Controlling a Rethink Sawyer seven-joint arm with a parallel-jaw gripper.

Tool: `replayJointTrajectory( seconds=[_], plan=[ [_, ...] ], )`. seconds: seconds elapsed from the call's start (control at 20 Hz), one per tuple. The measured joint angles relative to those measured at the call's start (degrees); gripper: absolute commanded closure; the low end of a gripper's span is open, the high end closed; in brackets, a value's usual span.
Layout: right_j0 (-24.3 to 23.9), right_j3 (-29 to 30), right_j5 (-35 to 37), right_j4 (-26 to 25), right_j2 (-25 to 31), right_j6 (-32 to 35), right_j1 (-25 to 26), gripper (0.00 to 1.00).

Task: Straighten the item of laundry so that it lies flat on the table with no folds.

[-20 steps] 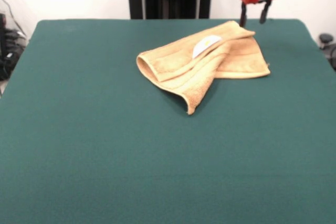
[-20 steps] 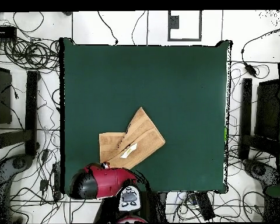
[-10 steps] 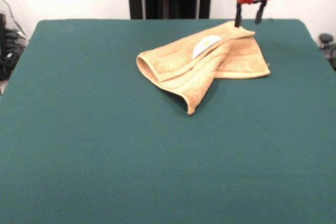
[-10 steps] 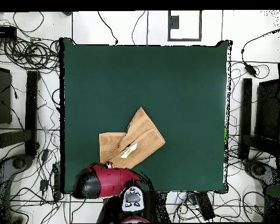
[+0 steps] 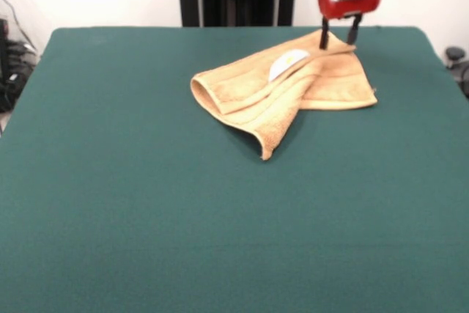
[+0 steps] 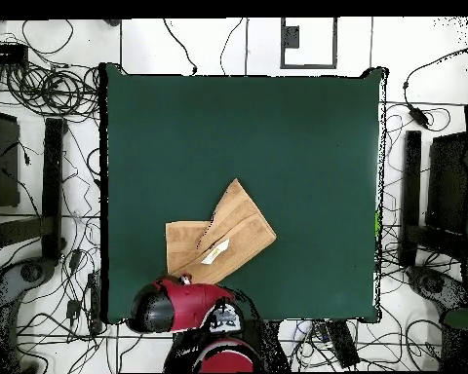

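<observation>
Orange towel (image 5: pixel 282 82) near table (image 5: pixel 146 218) edge

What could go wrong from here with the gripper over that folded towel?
The open gripper sits at the far corner of the towel, where layers overlap, so it may pinch both and drag the fold along instead of opening it. That corner also lies near the table edge on the robot's side, so a pull that way might take cloth off the top.
</observation>
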Motion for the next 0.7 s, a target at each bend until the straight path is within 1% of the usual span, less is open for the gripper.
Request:
replayJointTrajectory(
  seconds=[0.2,0.7],
  plan=[
    [-0.1,0.1,-3.5,-0.2,-0.1,0.0,2.5,0.00],
    [0.0,0.4,-4.1,-0.5,-0.1,0.0,2.3,0.00]
  ],
)
